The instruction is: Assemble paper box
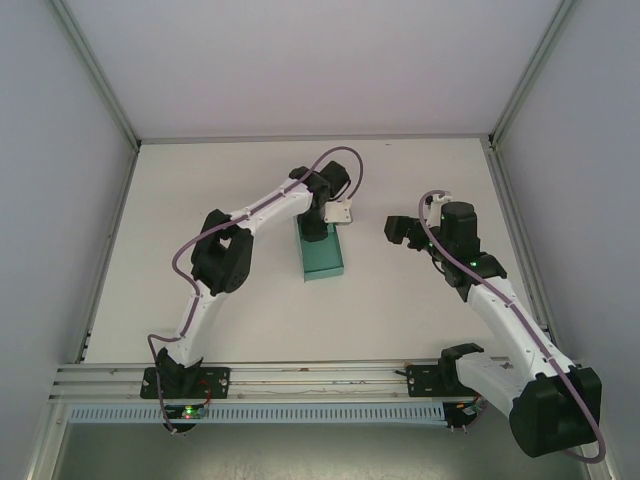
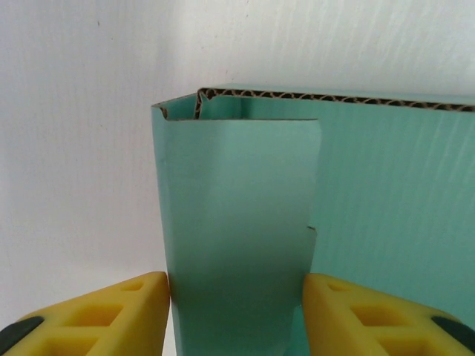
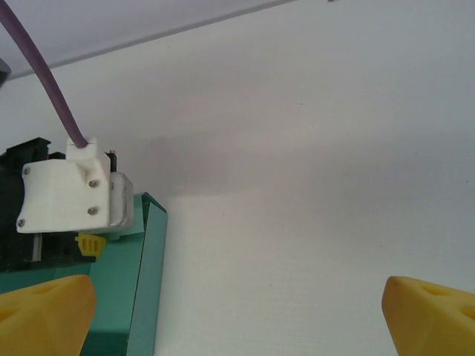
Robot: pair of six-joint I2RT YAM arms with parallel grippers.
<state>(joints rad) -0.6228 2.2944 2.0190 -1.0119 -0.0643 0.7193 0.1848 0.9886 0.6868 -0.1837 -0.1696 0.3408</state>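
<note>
The teal-green paper box point(image 1: 322, 255) lies as a shallow open tray on the white table, just left of centre. My left gripper point(image 1: 318, 232) points down onto its far end. In the left wrist view a folded-in teal flap point(image 2: 245, 215) stands between the yellow fingertips point(image 2: 111, 311), which sit apart at its two side edges; corrugated card edge runs along the top. The left gripper point(image 2: 236, 311) is open around that flap. My right gripper point(image 1: 395, 230) hovers to the right of the box, wide open and empty. From the right wrist, the box's wall point(image 3: 145, 297) is at the lower left, under the left wrist housing point(image 3: 70, 196).
The white table point(image 1: 420, 190) is bounded by grey walls and metal frame posts. An aluminium rail point(image 1: 300, 378) with the arm bases runs along the near edge. Bare table lies between the right fingers point(image 3: 237, 282).
</note>
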